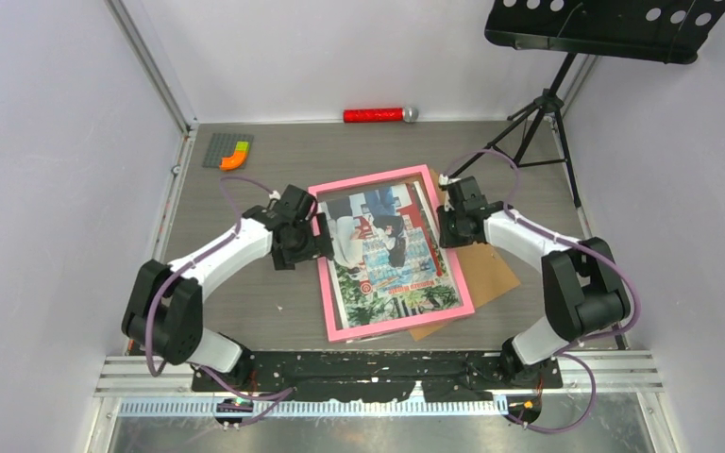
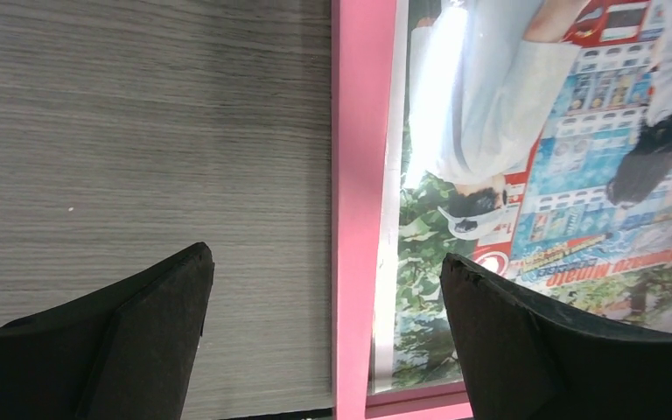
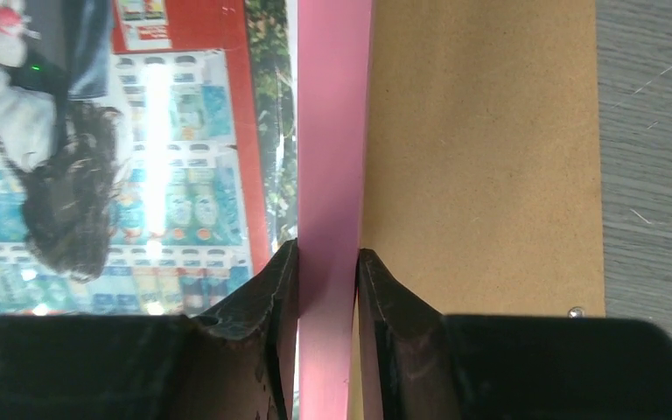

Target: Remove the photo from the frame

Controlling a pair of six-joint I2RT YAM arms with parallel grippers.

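The pink frame (image 1: 337, 311) lies flat mid-table with the colourful photo (image 1: 392, 255) lying inside it. My left gripper (image 1: 319, 238) is open at the frame's left rail; in the left wrist view its fingers straddle the pink rail (image 2: 353, 219), one over bare table, one over the photo (image 2: 569, 175). My right gripper (image 1: 444, 226) is shut on the frame's right rail; in the right wrist view the pink rail (image 3: 332, 131) sits pinched between both fingertips, with the photo (image 3: 140, 157) to the left.
A brown backing board (image 1: 486, 274) lies under the frame's right side, also in the right wrist view (image 3: 481, 149). A red cylinder (image 1: 378, 115), a grey plate with coloured bricks (image 1: 228, 151) and a music-stand tripod (image 1: 543, 104) stand at the back.
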